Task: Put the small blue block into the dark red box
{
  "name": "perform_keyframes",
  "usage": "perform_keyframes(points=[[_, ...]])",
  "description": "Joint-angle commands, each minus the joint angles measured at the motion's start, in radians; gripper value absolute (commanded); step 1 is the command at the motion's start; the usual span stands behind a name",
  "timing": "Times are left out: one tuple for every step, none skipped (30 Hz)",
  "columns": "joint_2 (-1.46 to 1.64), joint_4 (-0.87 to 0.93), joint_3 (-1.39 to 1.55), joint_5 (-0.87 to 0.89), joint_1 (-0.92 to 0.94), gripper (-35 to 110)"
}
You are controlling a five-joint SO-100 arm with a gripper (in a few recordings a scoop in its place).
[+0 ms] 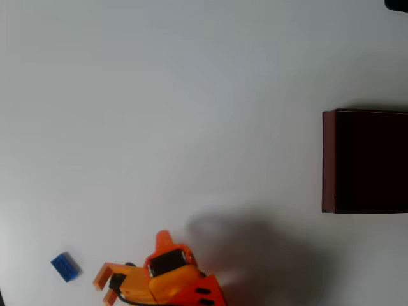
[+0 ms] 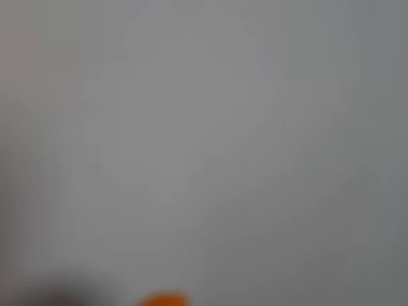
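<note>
One small blue block (image 1: 65, 266) lies on the white table (image 1: 191, 95) at about eight o'clock in the overhead view, just beside the orange gripper (image 1: 105, 285), whose fingers stand apart and empty, tips toward the block. To do the reach well, I judge the gripper should carry on toward nine o'clock, straddle the block's short sides, then close squarely. One dark red box (image 1: 328, 159) waits at three o'clock, well apart. The wrist view is blurred grey.

Plain white table (image 1: 159, 95) under soft, even light.
</note>
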Motion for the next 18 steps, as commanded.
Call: perform_keyframes(points=[[0.005, 0.006, 0.002, 0.018, -0.011, 0], [0.005, 0.006, 0.002, 0.018, -0.011, 0], [0.005, 0.006, 0.002, 0.018, -0.011, 0], [0.005, 0.006, 0.002, 0.018, -0.008, 0], [0.005, 0.006, 0.002, 0.018, -0.003, 0], [0.005, 0.006, 0.002, 0.018, 0.005, 0], [0.005, 0.006, 0.002, 0.017, 0.006, 0], [0.005, 0.006, 0.002, 0.017, 0.011, 0], [0.005, 0.006, 0.002, 0.017, 0.018, 0], [0.005, 0.006, 0.002, 0.02, 0.02, 0], [0.005, 0.006, 0.002, 0.023, 0.021, 0], [0.005, 0.006, 0.002, 0.035, 0.023, 0], [0.006, 0.006, 0.002, 0.054, 0.023, 0], [0.008, 0.006, -0.002, 0.081, 0.015, 0], [0.008, 0.006, -0.014, 0.104, 0.008, 0], [0.008, 0.008, -0.031, 0.138, -0.015, 1], [0.008, 0.005, -0.051, 0.173, -0.041, 1], [0.008, 0.006, -0.069, 0.213, -0.058, 2]])
